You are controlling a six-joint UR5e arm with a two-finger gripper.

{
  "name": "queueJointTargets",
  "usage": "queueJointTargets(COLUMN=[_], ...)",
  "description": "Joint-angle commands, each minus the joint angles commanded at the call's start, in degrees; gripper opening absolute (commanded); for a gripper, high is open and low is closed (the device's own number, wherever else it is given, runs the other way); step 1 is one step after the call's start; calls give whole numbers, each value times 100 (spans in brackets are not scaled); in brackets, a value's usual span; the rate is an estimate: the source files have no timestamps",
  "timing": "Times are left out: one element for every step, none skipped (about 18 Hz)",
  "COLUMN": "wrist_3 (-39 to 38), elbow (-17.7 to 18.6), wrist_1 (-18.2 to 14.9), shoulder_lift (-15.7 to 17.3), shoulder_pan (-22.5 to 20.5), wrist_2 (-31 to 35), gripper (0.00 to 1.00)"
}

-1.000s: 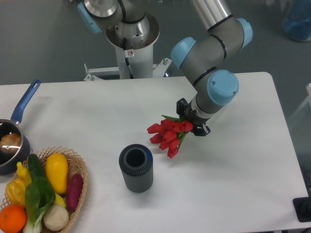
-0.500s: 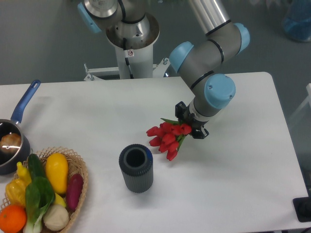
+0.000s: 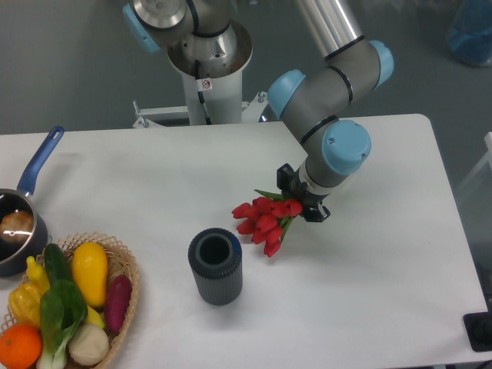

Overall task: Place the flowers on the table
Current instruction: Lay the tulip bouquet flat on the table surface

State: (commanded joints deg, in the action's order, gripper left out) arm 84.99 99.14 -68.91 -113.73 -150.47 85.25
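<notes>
White table with rounded corners fills most of view, grey floor behind. UR5e arm reaches in from top, white pedestal base at the far edge. Wicker basket of produce at front left: yellow squash, purple eggplant, leafy green, orange. Dark ribbed vase upright mid-table, empty, just left of and below the blooms. Blue-handled saucepan at left edge. Gripper clamped on the flowers, red tulip heads pointing down-left, low over the table; contact with the surface unclear.
</notes>
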Motion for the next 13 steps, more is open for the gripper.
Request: queueJointTargets(wrist_3=[-9,-9,-17,-18,-18,-18,-18,-18,-18,-18,-26,-52,-105], elbow=[0,0,17,26,26,26,26,26,26,35,35,35,35], wrist_1=[9,9,9,9,9,9,26,44,44,70,79,88,88], shoulder_lift=[-9,-17,-9,-9,-9,-17,-26,-35,-44,-53,-53,-53,-53], shoulder_pan=[0,9,9,0,0,9,0,9,9,9,9,9,9], wrist_2=[0,0,-9,-9,-9,-9,-9,-9,-9,-9,-9,-9,-9], gripper=[45,45,45,45,45,45,45,45,45,45,45,45,45])
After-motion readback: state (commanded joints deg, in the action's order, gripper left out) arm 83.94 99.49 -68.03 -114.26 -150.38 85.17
